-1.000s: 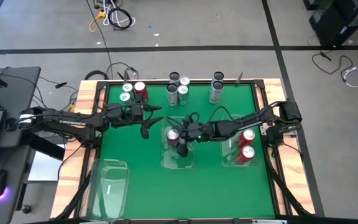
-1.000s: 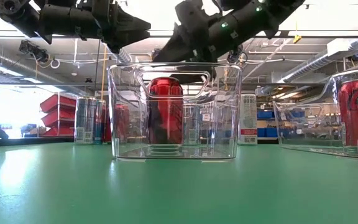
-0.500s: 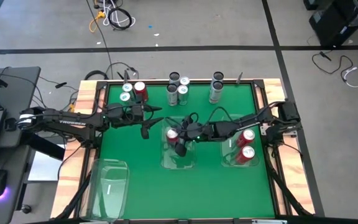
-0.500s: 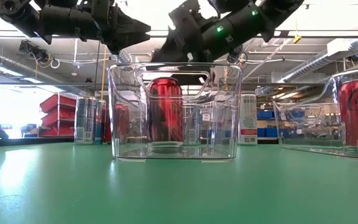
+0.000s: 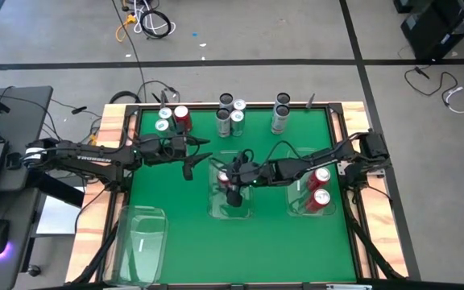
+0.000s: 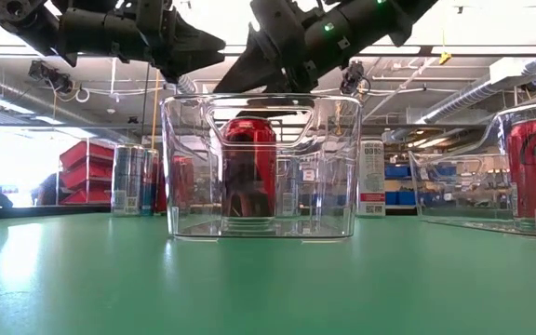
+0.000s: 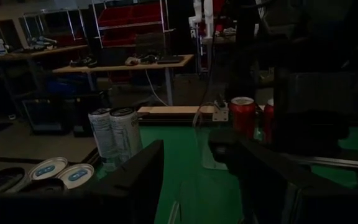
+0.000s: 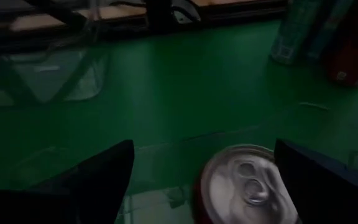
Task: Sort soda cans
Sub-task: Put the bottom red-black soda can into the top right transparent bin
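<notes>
Moved: right gripper (image 5: 230, 179) has slid further over the middle clear bin (image 5: 232, 211) than a second ago, its dark body now covering most of the red can (image 6: 248, 167) that stands upright inside that bin.
Right gripper state: fingers spread as wide as they go, one on each side of the can's silver top in the right wrist view, holding nothing; the can (image 8: 248, 184) rests on the bin floor by itself.
Meaning for the task: my reading is that this can is about to be gripped, so the arm can take it out of the middle bin.
Left gripper: (image 5: 188, 156) hangs partly open and empty over the green mat (image 5: 176, 193), just beside the middle bin's far-left corner.
Other cans: two red cans (image 5: 321, 187) sit in the right-hand bin (image 5: 296, 201); the rest stand in clusters (image 5: 231, 113) along the mat's far edge, well beyond the middle bin.
Edges: the bin's clear walls rise about to the can's top, so the fingers must lift clear before travelling sideways.
Open room: bare mat lies nearer than the middle bin; an empty bin (image 5: 142, 234) waits at the near-left.
</notes>
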`<state>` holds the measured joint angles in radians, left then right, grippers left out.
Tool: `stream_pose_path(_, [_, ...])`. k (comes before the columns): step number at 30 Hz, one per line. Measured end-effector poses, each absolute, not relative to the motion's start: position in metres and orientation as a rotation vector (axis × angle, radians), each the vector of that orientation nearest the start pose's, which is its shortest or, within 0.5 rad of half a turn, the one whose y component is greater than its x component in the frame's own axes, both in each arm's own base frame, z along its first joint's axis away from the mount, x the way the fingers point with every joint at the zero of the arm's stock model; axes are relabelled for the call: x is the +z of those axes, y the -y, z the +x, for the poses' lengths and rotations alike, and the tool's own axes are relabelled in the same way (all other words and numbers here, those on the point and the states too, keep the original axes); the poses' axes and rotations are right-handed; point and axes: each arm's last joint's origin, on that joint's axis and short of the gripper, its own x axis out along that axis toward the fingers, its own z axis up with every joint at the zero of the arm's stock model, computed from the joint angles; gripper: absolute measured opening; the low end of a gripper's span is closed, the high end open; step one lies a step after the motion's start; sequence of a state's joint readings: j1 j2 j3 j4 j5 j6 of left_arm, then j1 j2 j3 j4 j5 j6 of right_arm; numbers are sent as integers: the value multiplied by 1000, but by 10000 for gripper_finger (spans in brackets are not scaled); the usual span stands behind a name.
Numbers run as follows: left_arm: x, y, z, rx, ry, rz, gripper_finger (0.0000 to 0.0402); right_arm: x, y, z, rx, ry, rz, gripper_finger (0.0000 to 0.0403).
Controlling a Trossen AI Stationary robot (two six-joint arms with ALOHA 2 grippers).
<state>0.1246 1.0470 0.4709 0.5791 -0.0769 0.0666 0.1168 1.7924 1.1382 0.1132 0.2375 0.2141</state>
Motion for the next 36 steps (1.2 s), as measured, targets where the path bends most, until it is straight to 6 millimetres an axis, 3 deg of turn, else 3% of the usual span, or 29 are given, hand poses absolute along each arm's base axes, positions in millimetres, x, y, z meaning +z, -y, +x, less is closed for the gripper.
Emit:
stream_pose_path(7, [247,-30,221,201,-23,47,206,212,-30,389,-228,-555,68,377])
stream_pose_path(15, [247,-30,221,202,-24,46,206,183,-18,396,-214,-651,118,375])
stream_pose_path(20, [247,-30,221,202,-25,40,206,177,-17,399,-233,-652,151,344])
stream_pose_path(24, [247,-30,221,204,-22,40,206,185,-17,398,-232,-618,157,291])
stream_pose_path(29, [246,-30,221,204,-30,48,204,210,-16,390,-239,-569,200,291])
stream_pose_path(33, [238,-30,225,200,-66,6,196,236,-15,369,-309,-588,232,291])
stream_pose_path(36, [238,-30,227,184,-57,-14,184,262,-16,342,-415,-610,259,291])
